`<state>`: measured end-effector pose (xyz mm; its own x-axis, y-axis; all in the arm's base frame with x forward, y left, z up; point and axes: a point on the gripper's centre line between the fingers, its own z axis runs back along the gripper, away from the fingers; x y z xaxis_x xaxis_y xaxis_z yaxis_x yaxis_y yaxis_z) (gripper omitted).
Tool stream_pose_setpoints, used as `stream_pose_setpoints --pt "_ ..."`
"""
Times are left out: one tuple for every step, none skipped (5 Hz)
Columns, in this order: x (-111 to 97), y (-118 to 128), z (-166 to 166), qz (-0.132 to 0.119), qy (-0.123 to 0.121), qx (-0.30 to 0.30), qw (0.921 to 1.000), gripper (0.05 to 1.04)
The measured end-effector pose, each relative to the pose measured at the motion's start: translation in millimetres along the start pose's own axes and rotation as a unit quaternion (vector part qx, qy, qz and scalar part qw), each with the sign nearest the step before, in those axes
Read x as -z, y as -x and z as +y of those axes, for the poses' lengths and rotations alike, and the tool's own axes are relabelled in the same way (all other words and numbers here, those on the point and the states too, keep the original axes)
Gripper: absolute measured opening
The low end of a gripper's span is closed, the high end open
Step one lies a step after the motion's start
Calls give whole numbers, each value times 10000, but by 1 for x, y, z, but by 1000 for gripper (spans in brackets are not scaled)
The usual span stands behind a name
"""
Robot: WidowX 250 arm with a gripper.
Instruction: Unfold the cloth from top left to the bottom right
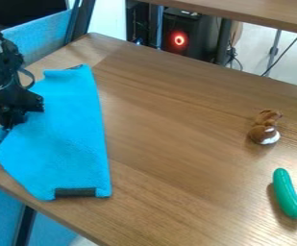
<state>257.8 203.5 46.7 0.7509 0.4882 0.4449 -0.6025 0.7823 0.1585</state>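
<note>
Taking hold at the upper left looks to be the step in hand: the blue cloth [70,137] lies partly folded on the wooden table [176,144], narrow towards its twelve o'clock end, with a dark strip [75,192] along its edge at six o'clock. I judge the unfolding hardly begun, if at all.

The claw [7,125] is down at the cloth's edge, at about nine o'clock from the cloth's middle, right by a creased bit of fabric. Whether it is wide or narrow, or has any fabric in its grip, I cannot tell. Most of the cloth spreads from the claw towards three, four and five o'clock.

The next move probably calls for a sure pinch on the upper layer alone, a low lift, then a sweep towards four o'clock to lay that layer down. Catching both layers would likely drag the whole cloth along. The brown-and-white toy [265,128] at three o'clock on the table and the green toy cucumber [287,193] at four sit well apart from it.
</note>
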Motion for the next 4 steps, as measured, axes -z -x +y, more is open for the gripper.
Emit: stream_pose_setpoints --pt "0 0 2 93 67 -77 9999 234" --pt "0 1 5 218 195 -39 9996 106" --pt "-8 7 6 550 385 -96 9977 61" --pt "-34 -2 -1 724 603 -237 9953 55"
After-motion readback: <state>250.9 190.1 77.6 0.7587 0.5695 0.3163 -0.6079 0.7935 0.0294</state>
